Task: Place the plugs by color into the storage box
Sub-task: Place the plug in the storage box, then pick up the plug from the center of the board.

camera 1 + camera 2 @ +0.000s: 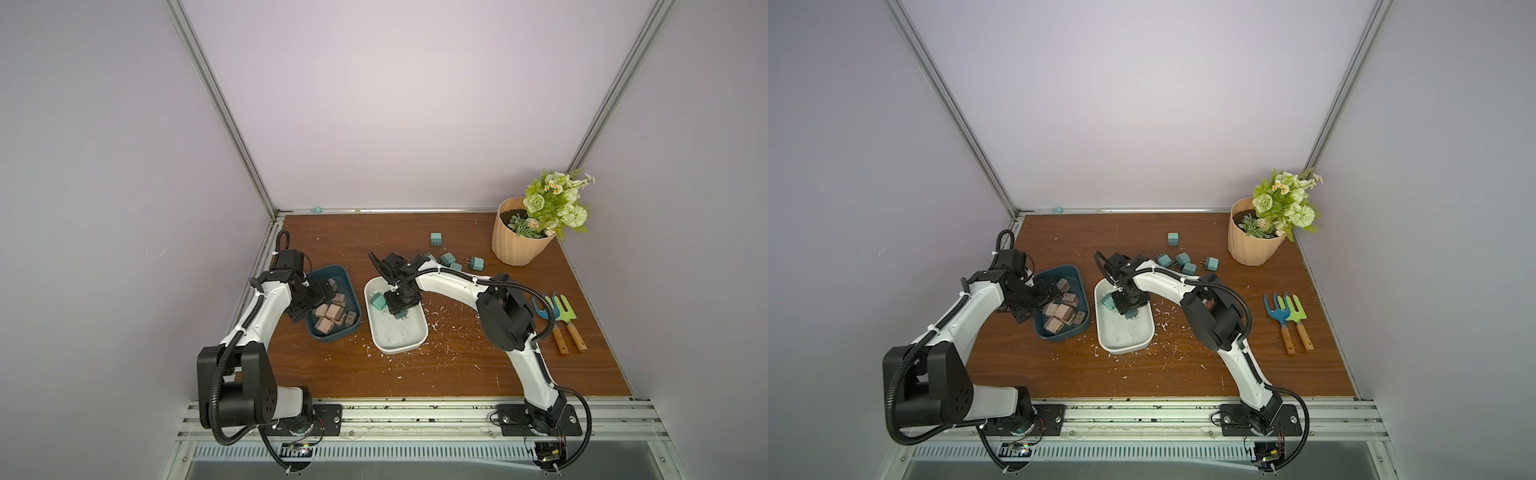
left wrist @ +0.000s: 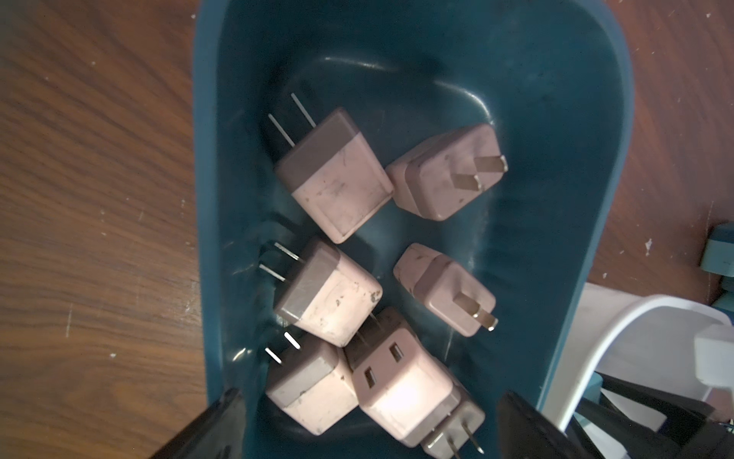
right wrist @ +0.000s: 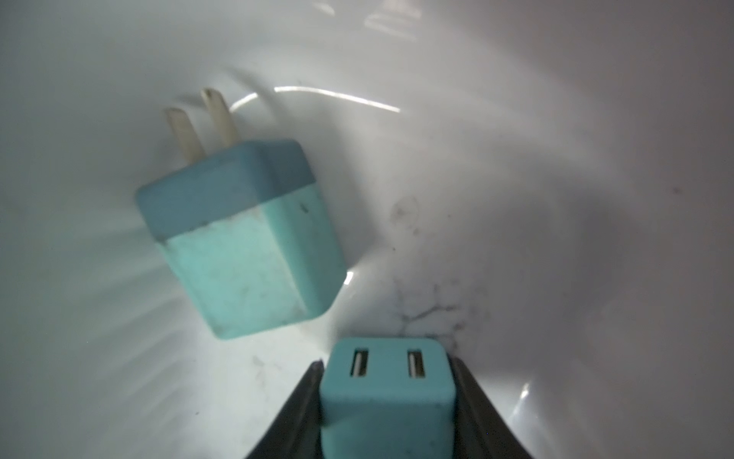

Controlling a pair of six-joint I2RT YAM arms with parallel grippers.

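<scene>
Several pinkish-tan plugs [image 2: 337, 179] lie in the dark blue box [image 1: 332, 337]. My left gripper [image 2: 373, 421] hangs open just above them, holding nothing; in a top view it [image 1: 316, 299] sits over that box's left side. My right gripper [image 3: 387, 397] is shut on a teal plug [image 3: 387, 381], socket face toward the camera, low inside the white box [image 1: 399, 349]. Beside it in that box lies another teal plug [image 3: 246, 238], also visible in a top view [image 1: 377, 302]. Several loose teal plugs [image 1: 447, 259] lie on the table behind the white box.
A tan flower pot [image 1: 519, 241] stands at the back right. Two small garden tools [image 1: 561, 316] lie along the right side. White scraps [image 1: 440, 320] are strewn around the white box. The right arm's elbow [image 1: 505, 316] rises over the middle right.
</scene>
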